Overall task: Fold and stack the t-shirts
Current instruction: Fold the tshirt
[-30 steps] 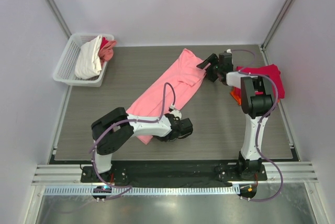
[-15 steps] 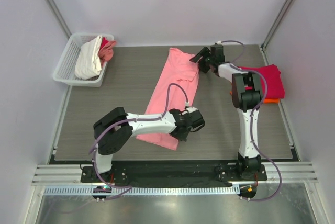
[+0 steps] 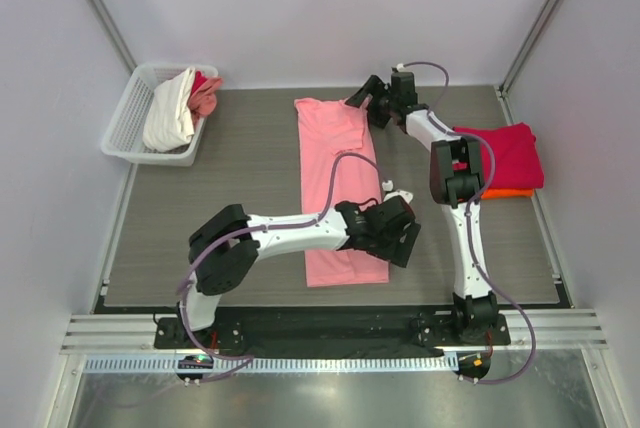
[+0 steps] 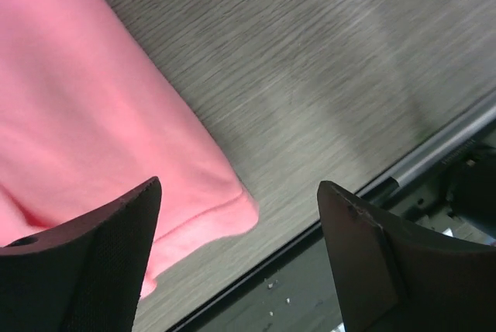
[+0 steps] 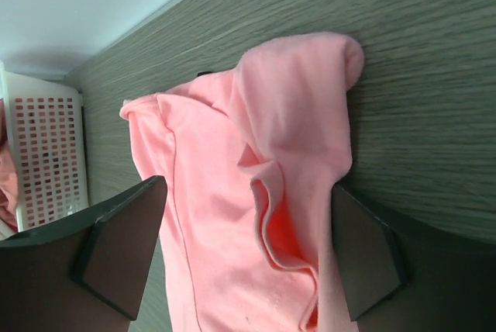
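The salmon-pink t-shirt [image 3: 318,148] lies mid-table as a long strip running 12 to 6 o'clock. The left gripper [image 4: 238,183] at its 5 o'clock corner and the right gripper [image 5: 248,185] over its 1 o'clock sleeve [image 5: 302,99] both gape wide, empty. That rumpled sleeve could get folded in crooked.

Soft matt cloth t-shirt [image 3: 325,148], matt wood-grain table [image 3: 230,178], white plastic lattice basket [image 3: 118,130]
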Action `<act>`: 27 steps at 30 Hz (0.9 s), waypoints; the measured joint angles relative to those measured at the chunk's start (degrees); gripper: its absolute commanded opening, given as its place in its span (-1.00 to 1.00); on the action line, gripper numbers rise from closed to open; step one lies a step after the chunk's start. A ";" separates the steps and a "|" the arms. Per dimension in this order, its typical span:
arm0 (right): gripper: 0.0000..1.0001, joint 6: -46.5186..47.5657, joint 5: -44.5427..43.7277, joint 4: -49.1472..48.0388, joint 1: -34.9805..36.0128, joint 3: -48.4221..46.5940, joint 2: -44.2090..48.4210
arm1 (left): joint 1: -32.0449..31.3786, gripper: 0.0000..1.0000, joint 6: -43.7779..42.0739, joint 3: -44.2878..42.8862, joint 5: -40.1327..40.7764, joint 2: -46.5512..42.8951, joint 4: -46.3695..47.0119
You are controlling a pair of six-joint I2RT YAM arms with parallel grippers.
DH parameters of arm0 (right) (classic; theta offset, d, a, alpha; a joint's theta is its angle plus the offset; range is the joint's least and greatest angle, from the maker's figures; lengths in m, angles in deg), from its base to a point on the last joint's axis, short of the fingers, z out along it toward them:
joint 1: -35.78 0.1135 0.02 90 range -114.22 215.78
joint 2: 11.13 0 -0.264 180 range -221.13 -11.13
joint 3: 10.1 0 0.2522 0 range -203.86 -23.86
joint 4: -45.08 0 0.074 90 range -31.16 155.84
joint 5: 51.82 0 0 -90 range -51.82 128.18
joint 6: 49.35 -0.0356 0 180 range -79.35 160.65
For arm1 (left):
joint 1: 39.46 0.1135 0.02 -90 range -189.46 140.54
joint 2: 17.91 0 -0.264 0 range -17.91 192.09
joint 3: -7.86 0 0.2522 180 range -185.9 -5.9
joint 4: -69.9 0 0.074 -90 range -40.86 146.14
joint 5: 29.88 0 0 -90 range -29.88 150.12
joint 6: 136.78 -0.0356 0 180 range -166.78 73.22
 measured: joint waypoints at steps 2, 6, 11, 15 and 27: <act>0.81 0.70 -0.22 0.13 -0.39 1.60 1.16 | 0.20 0.88 -0.22 2.49 0.39 -3.30 0.63; 0.86 2.69 -3.41 -0.15 -1.55 15.08 10.36 | 0.96 0.99 0.02 13.11 2.67 -16.28 1.73; 0.75 4.52 -8.57 2.12 -2.43 38.36 28.13 | 5.11 0.97 1.90 27.69 5.44 -34.12 2.14; 0.54 4.85 -11.45 2.56 -1.64 56.39 44.85 | 9.73 0.79 4.90 38.73 7.69 -42.71 2.60; 0.22 3.21 -12.85 20.48 14.27 92.06 88.35 | 10.99 0.28 15.41 57.96 4.39 -53.94 7.39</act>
